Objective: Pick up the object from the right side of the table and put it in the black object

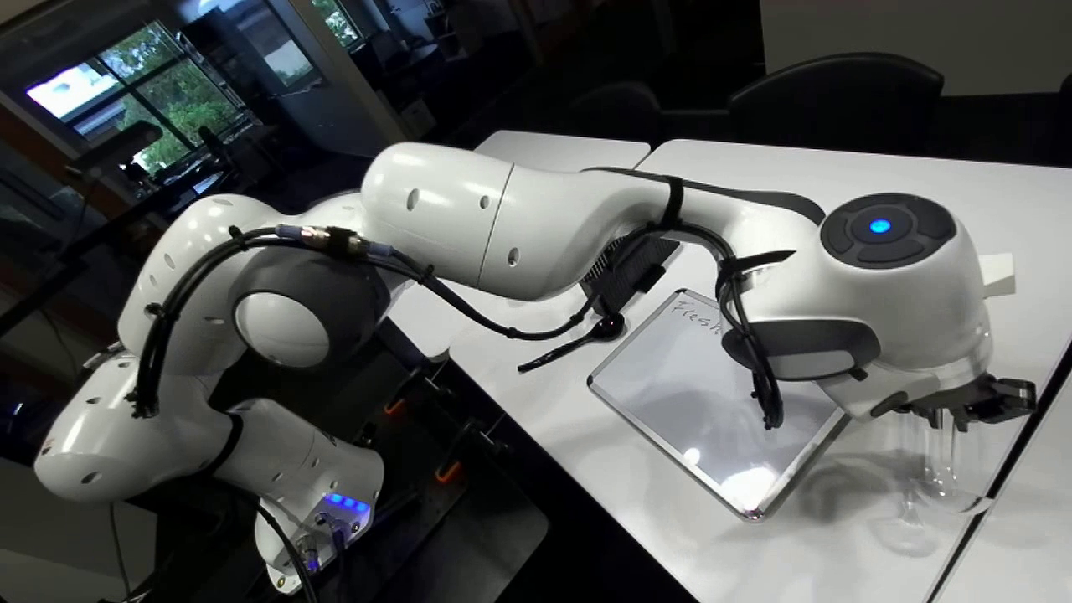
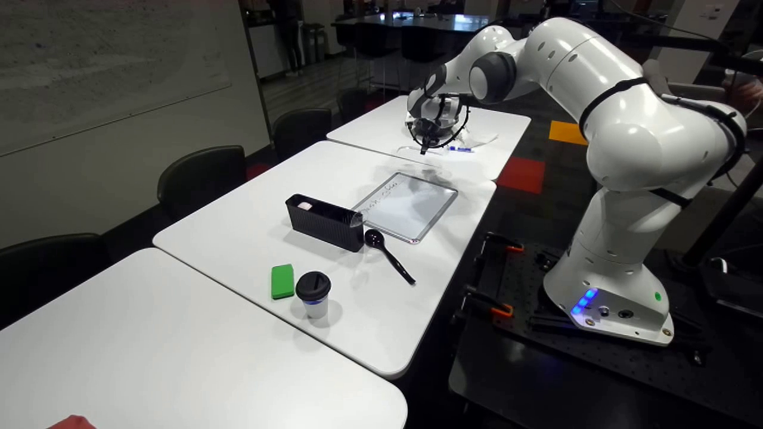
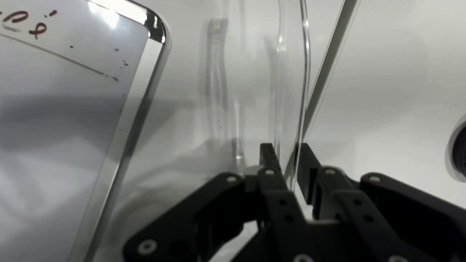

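Observation:
The object is a slim, clear, see-through piece (image 1: 946,469), upright with a wider foot low over or on the table; I cannot tell if the foot touches. In the wrist view the clear piece (image 3: 291,91) runs up from between my fingertips. My gripper (image 3: 287,150) is nearly shut, with the clear walls filling the narrow gap. My gripper also shows in both exterior views (image 1: 976,406) (image 2: 424,146). The black object is a long, ribbed, open-topped box (image 2: 325,223) farther along the table. In an exterior view the box (image 1: 632,272) is partly hidden by the arm.
A white board with a metal rim (image 2: 408,205) lies between gripper and box; its edge (image 3: 125,127) shows beside the gripper. A black spoon (image 2: 390,256) lies by the box. A lidded cup (image 2: 314,295), a green block (image 2: 282,281) and a blue marker (image 2: 462,149) are also there.

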Controlling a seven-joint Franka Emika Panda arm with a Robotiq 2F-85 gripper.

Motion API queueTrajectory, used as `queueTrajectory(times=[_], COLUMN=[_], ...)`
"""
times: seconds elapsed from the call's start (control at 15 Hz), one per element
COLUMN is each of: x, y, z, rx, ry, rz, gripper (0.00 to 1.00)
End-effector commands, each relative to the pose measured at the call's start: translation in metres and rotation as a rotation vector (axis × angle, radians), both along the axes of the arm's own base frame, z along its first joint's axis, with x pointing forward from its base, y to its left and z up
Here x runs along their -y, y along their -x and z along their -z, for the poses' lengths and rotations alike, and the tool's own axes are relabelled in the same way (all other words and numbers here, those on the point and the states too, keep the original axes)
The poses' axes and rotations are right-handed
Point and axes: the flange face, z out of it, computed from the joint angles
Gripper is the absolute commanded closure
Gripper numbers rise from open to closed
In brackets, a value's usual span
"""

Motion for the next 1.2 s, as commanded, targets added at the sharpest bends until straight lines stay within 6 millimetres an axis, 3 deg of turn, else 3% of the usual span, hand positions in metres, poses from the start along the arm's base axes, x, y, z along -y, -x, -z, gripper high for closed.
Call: queueTrajectory(times=[0.0, 0.33, 0.67, 0.87, 0.93, 1.0, 1.13], x=[-0.035, -0.087, -0.15, -0.189, -0.197, -0.175, -0.19], y=[-0.014, -0.033, -0.036, -0.027, -0.018, -0.043, -0.033], z=[-0.062, -0.106, -0.115, -0.118, -0.119, -0.103, -0.104], rx=[-0.031, -0.054, -0.08, -0.051, -0.032, -0.05, -0.041], ry=[0.119, 0.306, 0.479, 0.571, 0.587, 0.566, 0.58], rz=[-0.163, -0.411, -0.663, -0.802, -0.806, -0.765, -0.795], gripper=[0.95, 0.95, 0.95, 0.95, 0.95, 0.82, 0.82])
